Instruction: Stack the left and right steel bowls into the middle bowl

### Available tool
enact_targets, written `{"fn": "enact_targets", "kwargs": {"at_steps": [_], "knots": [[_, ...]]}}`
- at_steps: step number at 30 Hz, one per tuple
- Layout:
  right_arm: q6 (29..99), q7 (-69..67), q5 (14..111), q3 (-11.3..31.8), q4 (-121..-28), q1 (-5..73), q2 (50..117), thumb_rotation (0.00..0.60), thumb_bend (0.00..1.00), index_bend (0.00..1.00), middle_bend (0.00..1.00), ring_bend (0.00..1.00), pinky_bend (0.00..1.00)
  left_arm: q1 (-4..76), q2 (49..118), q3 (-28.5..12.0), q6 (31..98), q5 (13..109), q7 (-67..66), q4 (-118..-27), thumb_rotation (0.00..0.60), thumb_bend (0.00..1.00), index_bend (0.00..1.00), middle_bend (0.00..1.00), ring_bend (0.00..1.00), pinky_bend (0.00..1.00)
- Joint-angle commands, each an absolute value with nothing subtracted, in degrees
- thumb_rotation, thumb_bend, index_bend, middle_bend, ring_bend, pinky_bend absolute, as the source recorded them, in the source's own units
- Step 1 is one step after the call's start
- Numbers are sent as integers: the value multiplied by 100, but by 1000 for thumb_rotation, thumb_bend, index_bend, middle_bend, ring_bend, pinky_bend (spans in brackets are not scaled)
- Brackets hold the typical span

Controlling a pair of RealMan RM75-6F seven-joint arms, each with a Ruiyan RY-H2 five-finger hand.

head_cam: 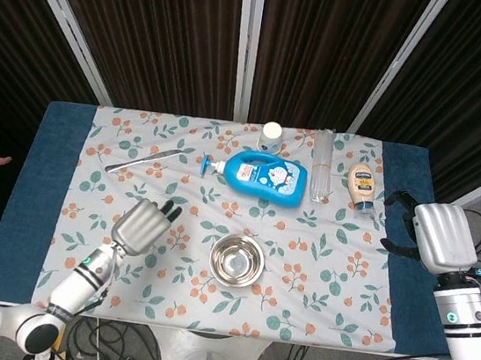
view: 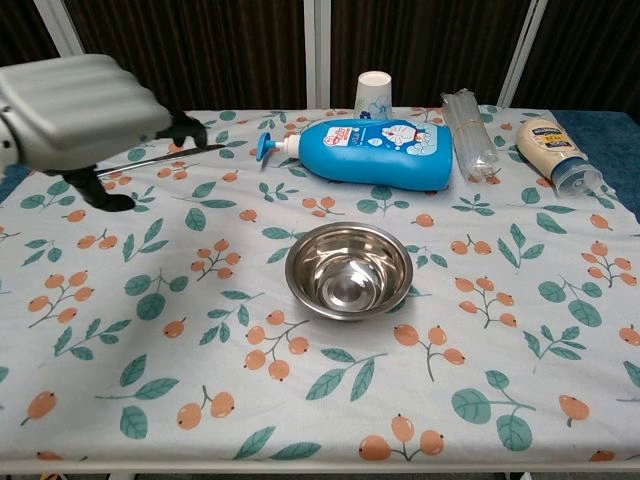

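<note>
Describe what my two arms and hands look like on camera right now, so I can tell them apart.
The left hand has a ribbed silver-grey metal back and black fingers; its white arm carries black ring bands and a small green mark. The right hand has the same boxy silver-grey shell with black parts at its edge, on a white arm with a black band and green dots.

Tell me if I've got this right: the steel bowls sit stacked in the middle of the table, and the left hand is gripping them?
Not quite. The bowls do sit stacked mid-table, but the left hand holds nothing; it is off to their left, fingers apart. The head view shows the gap.
</note>
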State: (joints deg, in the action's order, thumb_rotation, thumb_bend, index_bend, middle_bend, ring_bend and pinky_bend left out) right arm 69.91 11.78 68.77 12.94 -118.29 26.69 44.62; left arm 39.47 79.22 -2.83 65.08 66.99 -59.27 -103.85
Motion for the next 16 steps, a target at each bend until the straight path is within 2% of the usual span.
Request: {"fn": "enact_targets", "kwargs": {"at_steps": [1, 3, 5, 6, 10, 16], "knots": [[7468, 1865, 7617, 883, -11319, 2362, 4854, 600, 0, 381, 579, 518, 587, 2993, 7172, 22, 7406, 7104, -4194, -10521, 600, 179, 231, 180, 200, 381], [7587, 2311, 7715, 685, -11180, 2214, 4979, 600, 0, 308, 375, 221, 312, 2783, 6975, 67, 7545, 7164, -3686, -10558, 600, 161, 210, 128, 150, 295], [7644, 2652, 7600, 499, -11214, 2034, 5057, 600, 0, 212, 233, 89, 177, 2585, 6761, 124, 7680, 7256, -3261, -10605, 600, 157, 206, 122, 144, 279], [7670, 2724, 7561, 438, -11235, 1964, 5086, 600, 0, 168, 181, 48, 140, 2510, 6682, 155, 7747, 7333, -3138, -10617, 600, 156, 205, 122, 142, 272], [7978, 2818, 7722, 198, -11121, 1614, 5238, 600, 0, 92, 87, 0, 39, 2160, 6514, 311, 8183, 7839, -2801, -10576, 600, 153, 205, 122, 142, 265], [8341, 2626, 7977, 26, -10897, 1227, 5413, 600, 0, 77, 69, 0, 0, 1754, 6527, 429, 8551, 8139, -2566, -10493, 600, 154, 205, 130, 142, 265]]}}
